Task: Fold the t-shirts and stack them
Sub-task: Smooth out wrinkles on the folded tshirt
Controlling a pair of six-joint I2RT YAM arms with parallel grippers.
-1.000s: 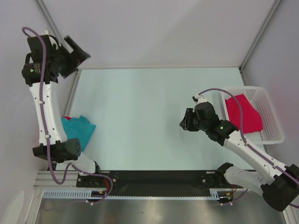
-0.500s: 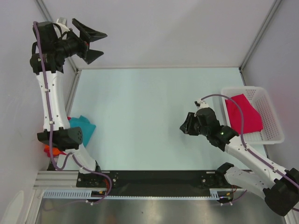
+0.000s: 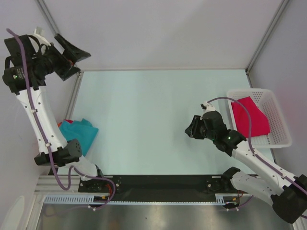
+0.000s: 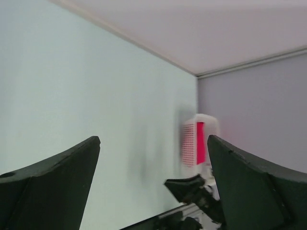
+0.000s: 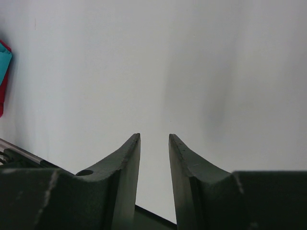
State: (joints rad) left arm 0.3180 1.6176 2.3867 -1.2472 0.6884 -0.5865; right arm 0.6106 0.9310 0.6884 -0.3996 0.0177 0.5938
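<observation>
Left gripper (image 3: 82,63): raised high over the far-left corner of the tabletop (image 3: 144,120); jaws spread wide, holding nothing.
Right gripper (image 3: 191,128): low over the tabletop toward its right edge; jaws drawn close with a slim gap, empty.
Magenta t-shirt (image 3: 249,117): lies unfolded in the white basket (image 3: 280,125) at the right edge.
Teal t-shirt (image 3: 80,130): bunched at the left edge near the near corner, touching a scrap of red cloth (image 3: 68,121).
Risk: pinching a single layer could drag the light basket along, or leave the shirt twisted; the distant left arm cannot yet help spread it.
Writing: none legible; no brand or label shows.
</observation>
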